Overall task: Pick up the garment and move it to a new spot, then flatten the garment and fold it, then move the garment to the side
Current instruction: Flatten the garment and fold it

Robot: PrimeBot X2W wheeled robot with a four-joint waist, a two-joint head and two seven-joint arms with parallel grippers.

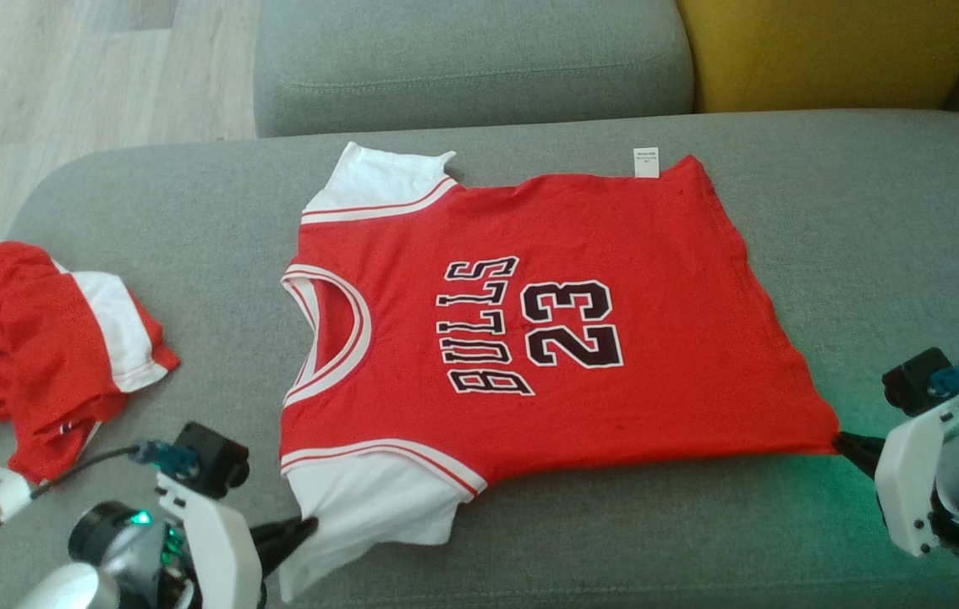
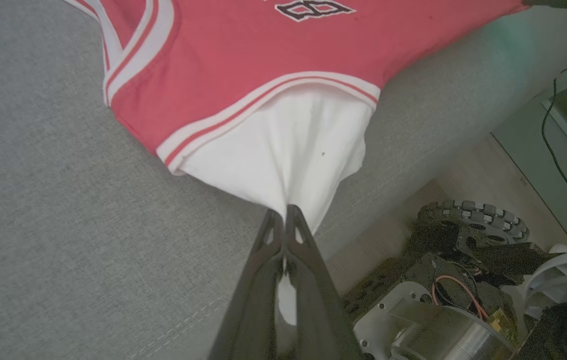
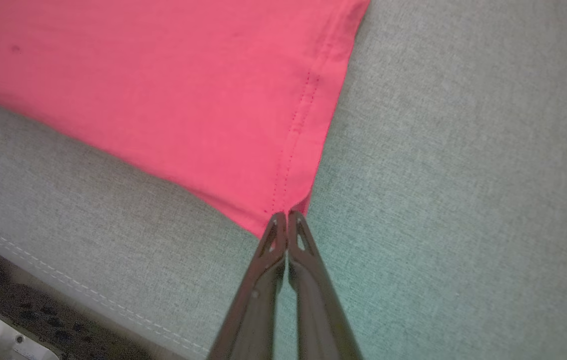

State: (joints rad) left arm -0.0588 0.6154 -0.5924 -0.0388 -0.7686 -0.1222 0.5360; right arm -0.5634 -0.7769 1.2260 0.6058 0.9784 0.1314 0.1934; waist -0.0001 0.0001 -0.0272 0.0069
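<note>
Pinching jersey (image 1: 547, 321), both end effectors (image 1: 308, 531) (image 1: 840, 440) closed.

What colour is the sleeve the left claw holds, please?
White sleeve, clearest in left wrist view.

A wide grey fabric sofa seat (image 1: 150, 220) carried everything, with a white stitched seam (image 3: 63, 290) along its front edge. Behind its far edge stood a grey back cushion (image 1: 471, 59) and, toward the far right corner, a yellow cushion (image 1: 835, 51). Pale wood-plank floor (image 1: 65, 76) lay beyond the far left corner. Past the front edge stood what may have been a pale green cabinet (image 2: 533, 155), with a black cable (image 2: 554, 87) hanging before it.
</note>
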